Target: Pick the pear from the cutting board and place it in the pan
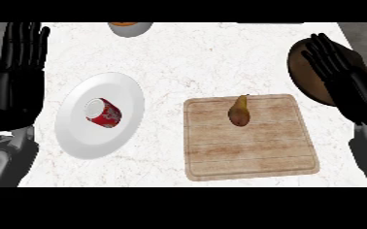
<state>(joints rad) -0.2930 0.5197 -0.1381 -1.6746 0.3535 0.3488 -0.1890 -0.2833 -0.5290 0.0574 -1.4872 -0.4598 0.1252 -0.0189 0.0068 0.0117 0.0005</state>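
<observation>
A brownish-yellow pear [239,111] lies on the wooden cutting board [251,150], near its far edge, stem pointing away. The dark brown pan [305,75] sits at the counter's right edge, partly hidden behind my right hand [342,80]. That hand is open, fingers straight and pointing up, over the pan and to the right of the pear, apart from it. My left hand [20,73] stands open at the left edge, fingers up, far from the board.
A white plate [82,138] left of the board holds a red can [104,112] standing upright. A grey bowl [130,27] with something orange in it shows at the far edge. Bare marble counter lies between plate and board.
</observation>
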